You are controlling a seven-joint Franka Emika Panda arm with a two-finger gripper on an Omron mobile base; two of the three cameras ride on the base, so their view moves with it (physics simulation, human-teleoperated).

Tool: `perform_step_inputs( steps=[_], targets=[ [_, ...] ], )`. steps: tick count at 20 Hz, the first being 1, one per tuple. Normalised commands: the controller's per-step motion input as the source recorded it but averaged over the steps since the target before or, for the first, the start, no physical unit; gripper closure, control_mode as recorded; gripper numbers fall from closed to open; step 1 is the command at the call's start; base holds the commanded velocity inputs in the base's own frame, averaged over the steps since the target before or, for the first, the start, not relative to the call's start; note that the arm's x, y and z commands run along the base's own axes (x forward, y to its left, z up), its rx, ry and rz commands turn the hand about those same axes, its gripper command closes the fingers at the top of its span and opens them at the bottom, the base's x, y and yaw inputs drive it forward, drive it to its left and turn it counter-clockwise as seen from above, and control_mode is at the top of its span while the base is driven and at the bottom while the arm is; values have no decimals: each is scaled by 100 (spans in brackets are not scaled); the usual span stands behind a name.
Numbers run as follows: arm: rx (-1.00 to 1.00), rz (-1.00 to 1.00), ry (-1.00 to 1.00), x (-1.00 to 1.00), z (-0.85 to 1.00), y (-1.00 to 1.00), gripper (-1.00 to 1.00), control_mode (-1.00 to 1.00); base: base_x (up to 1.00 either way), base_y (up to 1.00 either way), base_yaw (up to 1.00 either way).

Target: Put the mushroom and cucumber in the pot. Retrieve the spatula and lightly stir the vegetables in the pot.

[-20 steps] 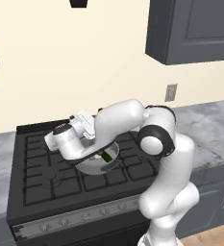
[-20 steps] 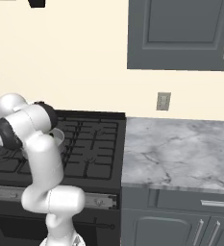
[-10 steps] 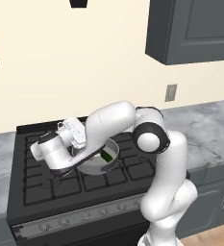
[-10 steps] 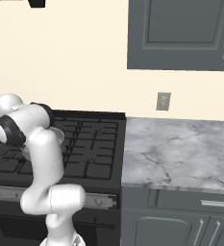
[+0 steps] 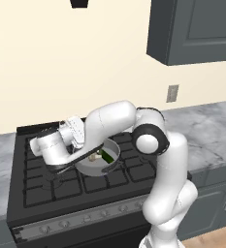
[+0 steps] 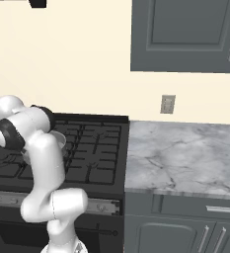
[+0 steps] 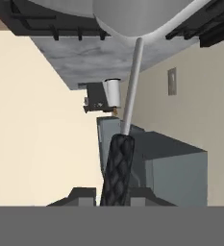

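Note:
My gripper (image 7: 116, 198) is shut on the spatula (image 7: 119, 163), holding its black textured handle. The thin grey shaft runs from there to the rim of the grey pot (image 7: 142, 19), and the blade is hidden. In the left base view the gripper (image 5: 63, 163) hangs low over the stove's left burners, left of the pot (image 5: 115, 147). Inside the pot lie the dark green cucumber (image 5: 106, 156) and the small beige mushroom (image 5: 92, 157). In the right base view the arm covers most of the pot (image 6: 61, 140).
The pot stands mid-stove on the black grates (image 5: 37, 186). A marble counter (image 6: 180, 158) runs to the stove's right, under a wall outlet (image 6: 168, 104) and grey upper cabinets (image 6: 185, 34). A small dark appliance (image 7: 101, 98) sits on the far counter.
The hand has swung left and down from beside the pot to over the left burners, still gripping the spatula. The pot and vegetables have stayed put.

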Motion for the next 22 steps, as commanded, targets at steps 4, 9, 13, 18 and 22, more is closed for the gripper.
perform_step_inputs(
  steps=[4, 9, 13, 18, 22],
  targets=[
    [21, 0, 9, -50, 0, -9, 100, -100, 0, 0, 0],
    [22, 0, 11, -30, 0, 0, 100, -100, 0, 0, 0],
    [22, 0, 1, -2, 15, -2, 100, -100, 0, 0, 0],
    [21, 0, 0, 21, 34, -34, 100, -100, 0, 0, 0],
    [7, 0, -4, 6, 14, -78, 100, -100, 0, 0, 0]
  ],
)
